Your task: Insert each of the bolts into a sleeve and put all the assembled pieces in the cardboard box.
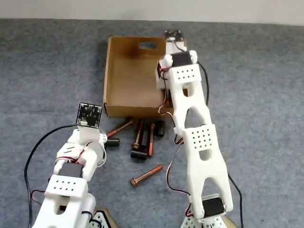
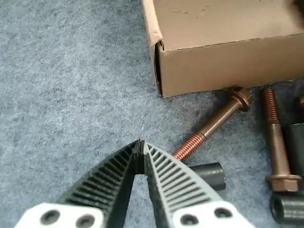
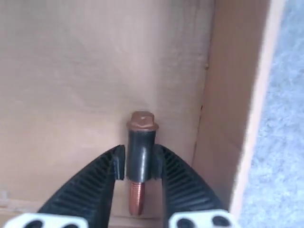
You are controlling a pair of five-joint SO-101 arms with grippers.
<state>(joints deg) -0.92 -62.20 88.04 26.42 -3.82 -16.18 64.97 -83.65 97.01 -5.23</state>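
Observation:
Inside the cardboard box (image 3: 95, 61), close to a side wall, my right gripper (image 3: 140, 159) is shut on an assembled piece (image 3: 141, 145): a copper bolt pushed through a black sleeve. The high view has the right arm (image 1: 185, 78) stretched over the box (image 1: 128, 102). My left gripper (image 2: 141, 145) is shut and empty, low over the carpet in front of the box's corner (image 2: 159, 66). Just beside its tips lie a loose bolt (image 2: 213, 124) and a black sleeve (image 2: 209, 173).
More bolts (image 1: 151, 137) and sleeves (image 1: 138, 154) lie bunched on the grey carpet in front of the box. One bolt (image 1: 146, 175) lies alone nearer the arm bases. Another bolt (image 2: 275, 142) and sleeve (image 2: 287, 209) sit farther along from the left gripper.

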